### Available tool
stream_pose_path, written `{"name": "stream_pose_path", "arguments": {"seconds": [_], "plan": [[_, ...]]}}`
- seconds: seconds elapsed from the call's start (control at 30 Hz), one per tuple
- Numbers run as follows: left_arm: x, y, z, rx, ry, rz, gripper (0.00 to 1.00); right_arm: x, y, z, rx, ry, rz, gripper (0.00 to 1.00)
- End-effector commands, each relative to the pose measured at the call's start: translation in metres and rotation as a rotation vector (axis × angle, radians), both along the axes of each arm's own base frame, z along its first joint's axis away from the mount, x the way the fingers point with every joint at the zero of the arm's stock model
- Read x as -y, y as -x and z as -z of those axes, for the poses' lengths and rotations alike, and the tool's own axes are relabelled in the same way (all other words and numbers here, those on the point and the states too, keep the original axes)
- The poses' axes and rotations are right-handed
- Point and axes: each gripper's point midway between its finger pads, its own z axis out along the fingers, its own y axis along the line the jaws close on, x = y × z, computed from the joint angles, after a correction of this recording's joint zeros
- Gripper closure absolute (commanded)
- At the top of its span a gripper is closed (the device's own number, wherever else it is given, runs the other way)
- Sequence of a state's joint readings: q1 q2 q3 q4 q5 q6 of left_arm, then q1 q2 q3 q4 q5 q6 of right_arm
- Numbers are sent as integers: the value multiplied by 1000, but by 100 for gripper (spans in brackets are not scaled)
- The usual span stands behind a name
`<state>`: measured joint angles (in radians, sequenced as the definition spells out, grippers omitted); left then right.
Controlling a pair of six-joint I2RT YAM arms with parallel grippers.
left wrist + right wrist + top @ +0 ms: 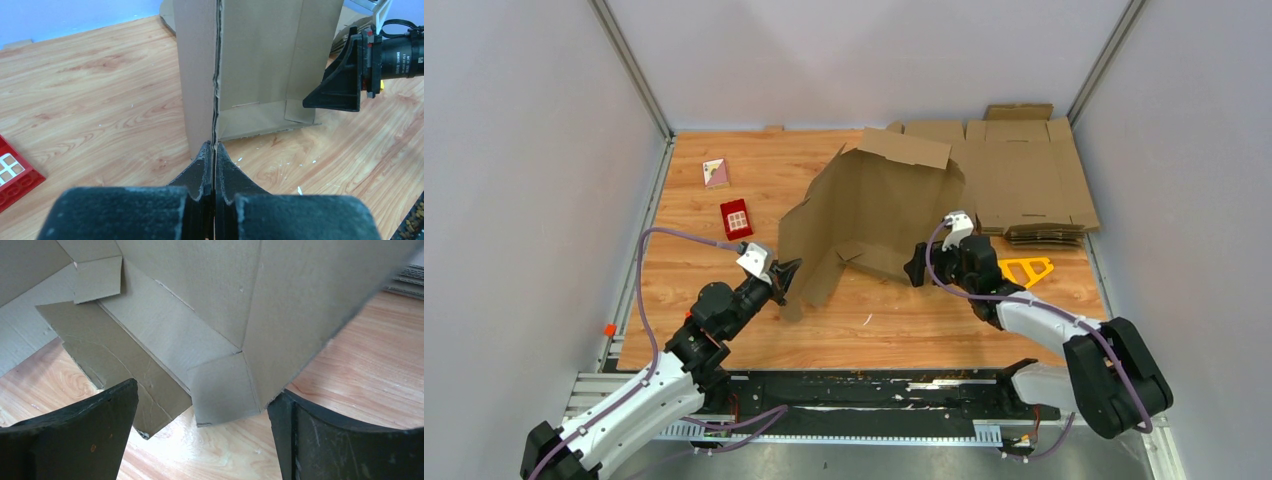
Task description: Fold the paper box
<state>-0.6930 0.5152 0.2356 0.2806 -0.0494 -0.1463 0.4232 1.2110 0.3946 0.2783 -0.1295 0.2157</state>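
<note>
I look down on a wood-grain table (874,335). A pile of flat cardboard sheets (1024,175) lies toward its far right corner, and nearer to me than that pile is a small yellow plastic piece (1026,270). On the left side sit a small red box (736,218) and, farther back, a small pink-and-white packet (715,173), apart from each other. In the middle the paper box (874,210) stands half-raised, its lower edges resting on the wood. A few white flecks (300,190) dot the surface near it.

No text legible enough to read. White lettering on black cylindrical housing (402,50), right edge of left wrist view: too small, blurred. Small printed card (715,173) on tabletop (904,330): markings unreadable.
</note>
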Motion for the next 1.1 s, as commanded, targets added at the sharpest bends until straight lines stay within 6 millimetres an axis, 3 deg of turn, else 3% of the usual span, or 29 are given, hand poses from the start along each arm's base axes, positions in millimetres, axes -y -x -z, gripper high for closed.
{"name": "stream_pose_path", "arguments": {"seconds": [0.0, 0.4, 0.7, 1.07], "plan": [[2, 1, -1, 18, -4, 14, 100, -3, -14, -7, 21, 25, 16, 1], [2, 2, 1, 14, -5, 16, 100, -12, -3, 9, -14, 129, -16, 2], [2, 1, 2, 9, -8, 13, 100, -19, 3, 21, -5, 358, -11, 0], [6, 3, 1, 9, -1, 37, 100, -28, 2, 25, -17, 387, -21, 1]]}}
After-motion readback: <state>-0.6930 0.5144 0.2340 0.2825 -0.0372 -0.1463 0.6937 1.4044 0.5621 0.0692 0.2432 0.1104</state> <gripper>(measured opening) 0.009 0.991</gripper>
